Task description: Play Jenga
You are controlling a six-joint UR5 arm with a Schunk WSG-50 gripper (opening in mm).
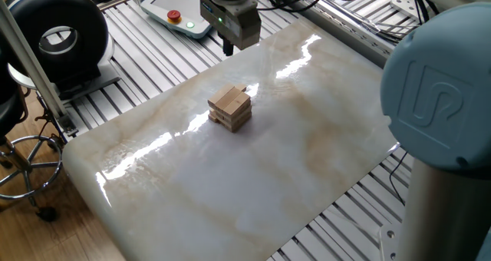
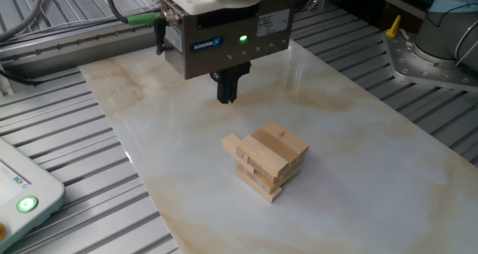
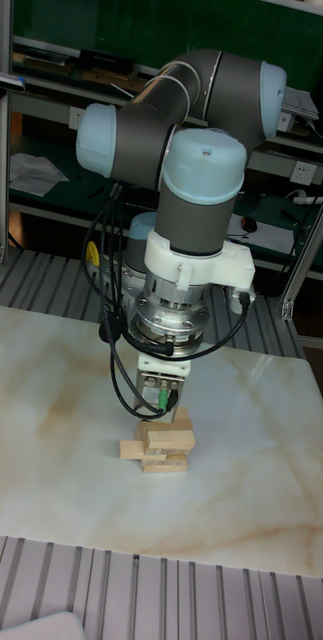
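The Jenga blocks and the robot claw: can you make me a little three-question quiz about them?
1. True or false: the claw is touching the Jenga stack.
2. What does the stack stand on? A) the marble tabletop B) a metal tray C) the floor
3. Fill in: one block near the top pokes ___ of the stack's side.

Key: 1 false, the claw hangs in the air, apart from the stack, fingers together. 2 A. 3 out.
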